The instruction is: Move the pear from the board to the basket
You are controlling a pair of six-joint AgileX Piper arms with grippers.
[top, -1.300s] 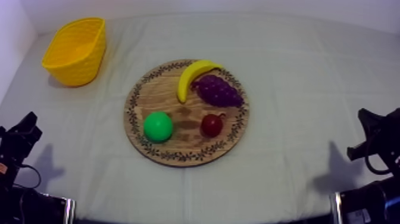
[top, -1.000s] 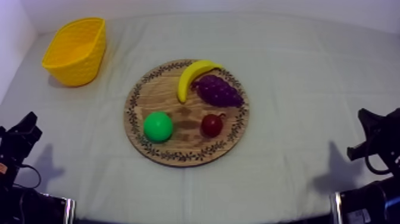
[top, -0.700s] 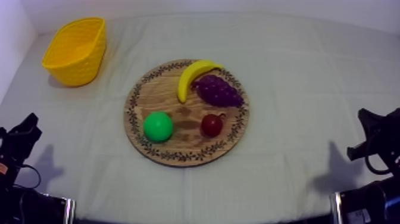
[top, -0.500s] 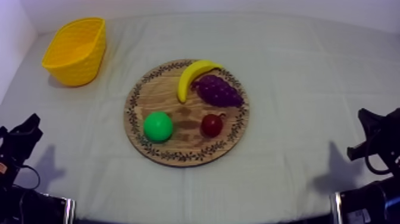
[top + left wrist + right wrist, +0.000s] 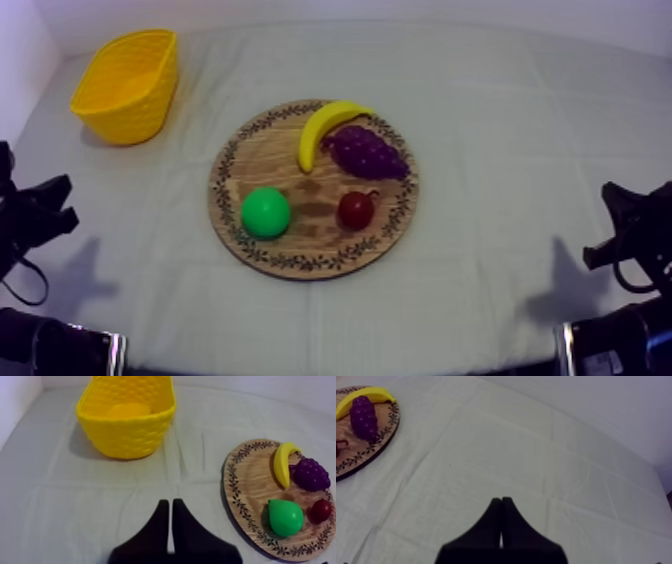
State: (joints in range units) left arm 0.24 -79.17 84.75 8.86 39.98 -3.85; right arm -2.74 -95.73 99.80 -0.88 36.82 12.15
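Observation:
A green pear (image 5: 265, 212) lies on the front left part of the round wooden board (image 5: 250, 160); the left wrist view has the pear (image 5: 285, 517) on the board (image 5: 245, 488) too. The yellow basket (image 5: 127, 84) stands at the far left of the table, and its woven wall (image 5: 127, 433) faces my left wrist camera. My left gripper (image 5: 170, 507) is shut on nothing, a narrow wedge over bare cloth between basket and board; from above it (image 5: 45, 205) sits at the left edge. My right gripper (image 5: 501, 503) is shut on nothing over bare cloth, low at the right edge (image 5: 625, 222).
On the board also lie a banana (image 5: 325, 127), a bunch of purple grapes (image 5: 368, 150) and a small red fruit (image 5: 355, 210). Grey-white cloth (image 5: 500, 120) covers the table, with a white wall behind it.
My left arm has risen and shifted a little toward the far side at the left edge. The fruit, basket and right arm have not moved.

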